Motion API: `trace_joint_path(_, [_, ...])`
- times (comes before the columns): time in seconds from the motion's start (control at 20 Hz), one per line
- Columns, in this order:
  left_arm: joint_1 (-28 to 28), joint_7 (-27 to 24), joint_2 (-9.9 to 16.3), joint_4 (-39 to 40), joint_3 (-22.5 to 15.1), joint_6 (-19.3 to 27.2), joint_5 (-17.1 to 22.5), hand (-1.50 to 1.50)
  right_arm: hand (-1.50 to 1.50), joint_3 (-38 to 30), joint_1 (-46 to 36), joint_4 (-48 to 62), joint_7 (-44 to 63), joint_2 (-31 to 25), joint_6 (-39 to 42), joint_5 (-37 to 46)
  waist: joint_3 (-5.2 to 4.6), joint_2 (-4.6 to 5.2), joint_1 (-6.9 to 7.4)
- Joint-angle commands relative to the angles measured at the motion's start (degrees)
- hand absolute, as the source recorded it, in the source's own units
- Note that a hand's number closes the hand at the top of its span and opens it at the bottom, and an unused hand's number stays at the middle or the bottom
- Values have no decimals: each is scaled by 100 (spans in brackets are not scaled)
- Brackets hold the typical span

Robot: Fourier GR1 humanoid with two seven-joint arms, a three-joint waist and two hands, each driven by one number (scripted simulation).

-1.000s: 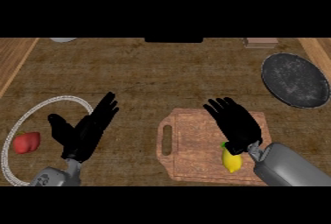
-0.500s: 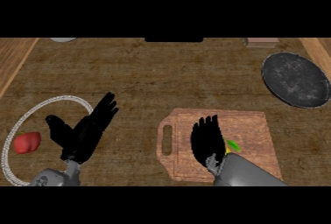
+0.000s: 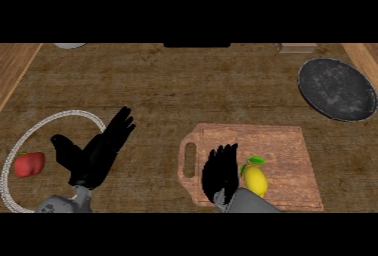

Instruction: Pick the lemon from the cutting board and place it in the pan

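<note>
A yellow lemon with a green leaf lies on the wooden cutting board, near its front edge. My right hand is over the board just left of the lemon, edge-on, fingers straight and pointing away, holding nothing. Whether it touches the lemon I cannot tell. The dark round pan sits at the far right of the counter, well beyond the board. My left hand rests open at the lower left, fingers up.
A white-rimmed plate at the left edge holds a red pepper. Wooden borders run along both sides of the counter. A small box and a grey object sit at the far edge.
My right hand has pulled back toward me and shifted left, turning edge-on beside the lemon, which now shows in full. The left hand has not moved.
</note>
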Motion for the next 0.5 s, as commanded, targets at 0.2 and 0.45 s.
trace_joint_path(0.2, [-243,157,-135,141,126,59,-96,0,-150,211,349,-121,999,235,860,805,7,20,-39])
trace_joint_path(0.45, [-248,-117,-302,534,176,-75,-189,0,-150,-189,272,-454,476,-355,1116,1141,7,34,-52])
